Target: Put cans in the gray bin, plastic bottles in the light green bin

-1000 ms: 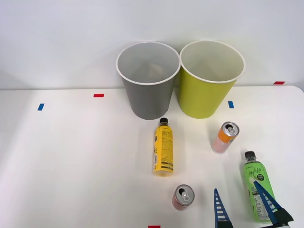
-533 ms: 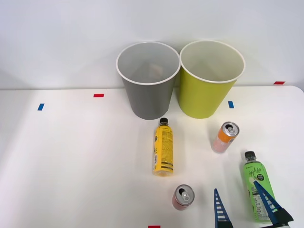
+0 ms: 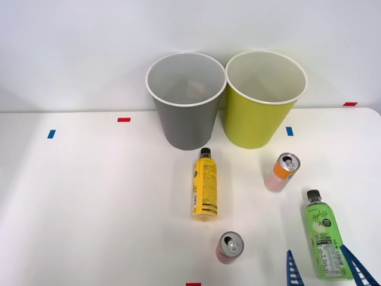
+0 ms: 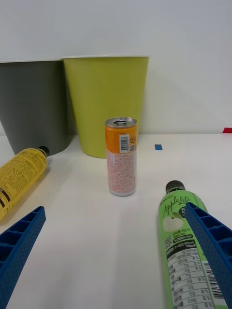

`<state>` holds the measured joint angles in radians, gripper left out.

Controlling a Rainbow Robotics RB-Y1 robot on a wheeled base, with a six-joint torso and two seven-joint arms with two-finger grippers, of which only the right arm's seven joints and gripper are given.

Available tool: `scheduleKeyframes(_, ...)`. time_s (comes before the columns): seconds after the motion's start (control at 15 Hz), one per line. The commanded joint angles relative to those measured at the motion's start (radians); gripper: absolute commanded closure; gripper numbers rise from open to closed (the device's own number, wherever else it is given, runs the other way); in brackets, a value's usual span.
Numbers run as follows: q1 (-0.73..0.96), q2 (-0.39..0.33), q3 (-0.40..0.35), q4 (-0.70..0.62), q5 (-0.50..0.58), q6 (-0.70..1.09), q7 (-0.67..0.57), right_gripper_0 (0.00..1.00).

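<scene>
The gray bin (image 3: 186, 128) and the light green bin (image 3: 256, 122) stand side by side at the table's back. A yellow plastic bottle (image 3: 204, 186) lies in front of the gray bin. The slim orange can (image 3: 282, 172) stands upright further right, and the short reddish can (image 3: 229, 247) stands near the front edge. The green plastic bottle (image 3: 325, 235) lies at the front right, cap toward the bins. My right gripper (image 3: 317, 251) is open at the front edge, its fingers either side of the bottle's base. In the wrist view the gripper (image 4: 115, 207) faces the orange can (image 4: 121, 157), with the green bottle (image 4: 181, 241) by one finger.
Small red and blue tape marks (image 3: 123, 120) dot the white table (image 3: 95, 202). A white wall rises right behind the bins. The table's left half is open surface.
My right gripper has drawn back toward the front edge and shifted right, so less of its fingers shows. The bottles, cans and bins have not moved.
</scene>
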<state>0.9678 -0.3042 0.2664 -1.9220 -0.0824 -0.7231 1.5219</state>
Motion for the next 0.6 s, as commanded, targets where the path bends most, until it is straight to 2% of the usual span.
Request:
scheduleKeyframes(0.07, 0.074, -0.035, -0.022, -0.029, -0.068, -0.038, 0.001, 0.00)
scheduleKeyframes(0.47, 0.120, -0.088, -0.072, -0.046, -0.063, -0.056, 0.000, 0.00)
scheduleKeyframes(0.6, 0.131, -0.093, -0.075, -0.107, -0.071, 0.027, 0.000, 0.00)
